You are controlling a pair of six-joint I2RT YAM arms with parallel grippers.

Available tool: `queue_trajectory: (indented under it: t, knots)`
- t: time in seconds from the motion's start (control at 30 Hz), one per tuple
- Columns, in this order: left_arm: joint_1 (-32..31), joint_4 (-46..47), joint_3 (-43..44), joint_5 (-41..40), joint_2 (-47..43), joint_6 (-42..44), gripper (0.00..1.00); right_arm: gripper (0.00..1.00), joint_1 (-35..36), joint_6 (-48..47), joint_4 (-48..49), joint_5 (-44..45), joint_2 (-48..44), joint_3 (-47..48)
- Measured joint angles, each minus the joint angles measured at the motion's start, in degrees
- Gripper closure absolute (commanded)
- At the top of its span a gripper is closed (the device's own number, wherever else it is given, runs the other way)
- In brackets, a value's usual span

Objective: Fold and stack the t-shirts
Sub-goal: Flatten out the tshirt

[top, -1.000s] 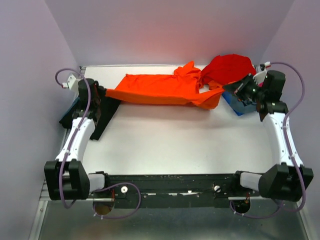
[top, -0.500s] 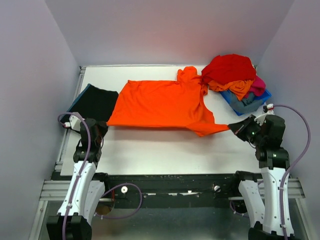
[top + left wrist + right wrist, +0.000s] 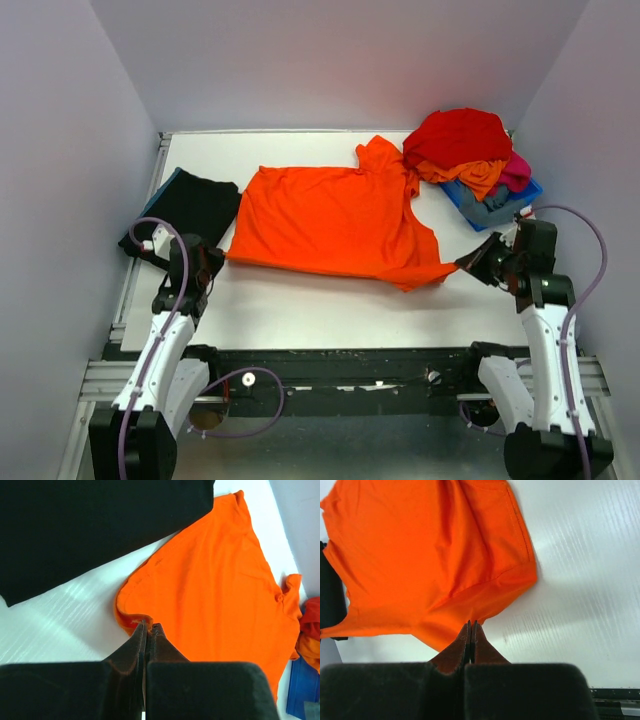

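An orange t-shirt lies spread across the middle of the white table. My left gripper is shut on its near left hem corner; in the left wrist view the gripper pinches the orange edge. My right gripper is shut on the near right corner; in the right wrist view the gripper pinches the shirt at its hem. A folded black t-shirt lies at the left, and it also shows in the left wrist view.
A pile of red, orange, pink and grey shirts sits on a blue tray at the back right. The table's back edge meets the wall. A black rail runs along the near edge.
Both arms pulled the orange shirt from the back of the table toward the near side. It went from a stretched, bunched strip to lying spread flat. In the last half second the grippers shifted slightly inward.
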Motion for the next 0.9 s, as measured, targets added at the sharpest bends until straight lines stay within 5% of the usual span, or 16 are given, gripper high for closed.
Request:
queue_trajectory:
  t: [0.43,0.9]
  knots:
    - [-1.5,6.3,9.7,-2.1,19.7,0.0,1.0,0.99,4.5,0.5,7.7,-1.2,26.0,9.4]
    - [-1.9,8.7,16.9,-3.5,34.9,-0.9,1.0,0.99,8.7,0.9,6.4,7.8,46.0,27.7]
